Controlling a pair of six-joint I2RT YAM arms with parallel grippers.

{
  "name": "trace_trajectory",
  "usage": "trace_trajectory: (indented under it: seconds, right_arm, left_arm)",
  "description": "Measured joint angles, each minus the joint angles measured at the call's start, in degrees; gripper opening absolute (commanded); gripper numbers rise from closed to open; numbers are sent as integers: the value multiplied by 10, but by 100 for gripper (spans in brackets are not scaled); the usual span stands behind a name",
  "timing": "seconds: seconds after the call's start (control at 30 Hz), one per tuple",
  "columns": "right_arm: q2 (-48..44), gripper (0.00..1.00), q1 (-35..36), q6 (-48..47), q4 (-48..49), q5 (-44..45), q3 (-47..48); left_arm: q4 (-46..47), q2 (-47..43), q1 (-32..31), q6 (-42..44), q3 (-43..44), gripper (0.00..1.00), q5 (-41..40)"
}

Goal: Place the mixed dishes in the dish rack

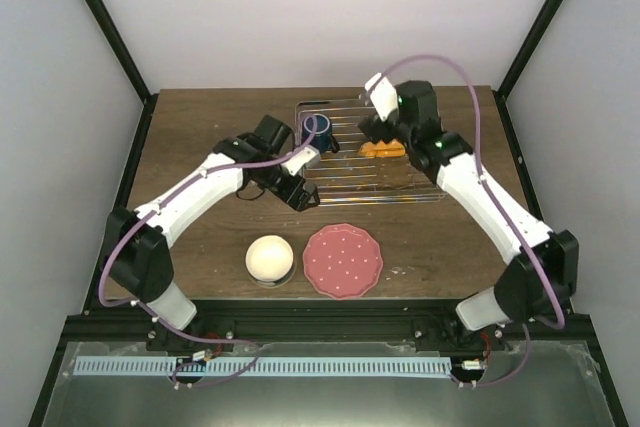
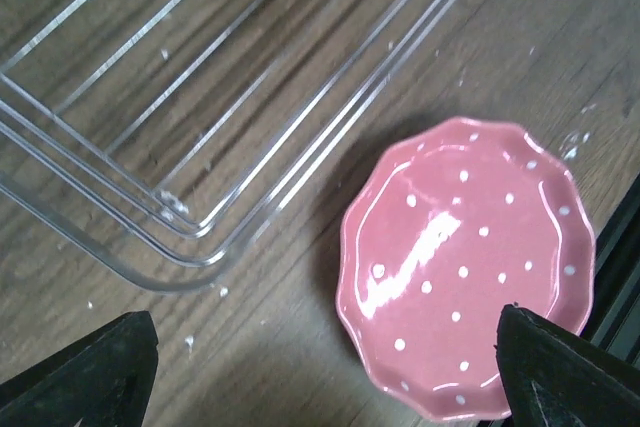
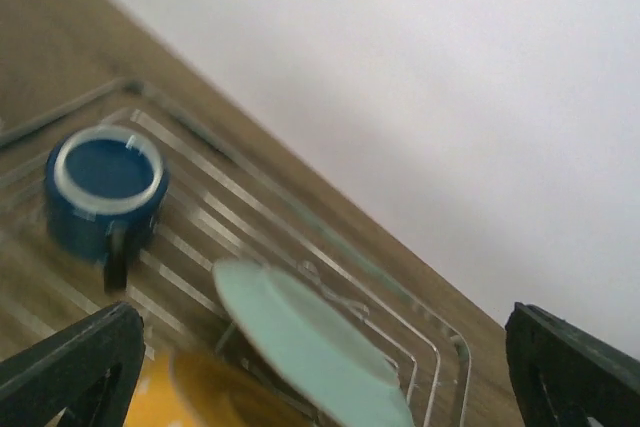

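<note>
The chrome dish rack (image 1: 400,187) lies at the back of the table. A dark blue mug (image 1: 318,130) stands upside down in its left end, and the wires (image 3: 400,297) run under the same mug (image 3: 104,187) in the right wrist view. The mint-green plate (image 3: 310,342) with an orange dish beside it leans on edge in the rack. My right gripper (image 1: 375,132) (image 3: 320,377) hangs open just over it, holding nothing. My left gripper (image 1: 300,195) (image 2: 330,387) is open over bare wood beside the rack's front corner (image 2: 200,237). The pink-red dotted plate (image 1: 343,259) (image 2: 470,267) and an upturned cream-white bowl (image 1: 269,258) lie near the front.
Black frame posts and white walls close in the table on three sides. A black rail (image 1: 320,319) carrying both arm bases runs along the near edge, close in front of the pink plate.
</note>
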Motion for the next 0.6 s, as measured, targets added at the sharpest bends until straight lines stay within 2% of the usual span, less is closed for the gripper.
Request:
trace_trajectory:
  seconds: [0.1,0.17,0.27,0.6]
  right_arm:
    - [51,100,-4,97,-15,27,82]
    - [68,100,-10,150,-28,31,107]
    - [87,100,-22,224,-61,33,130]
    - [95,100,-34,305,-112,33,160]
  left_arm:
    - [-11,-5,-19,-1,-15,88,-28]
    - [-16,-10,-31,-2,-29,83,-44]
    - [-21,-16,-43,-4,-49,82,-61]
    - [-7,-19,-76,-3,-107,83,-119]
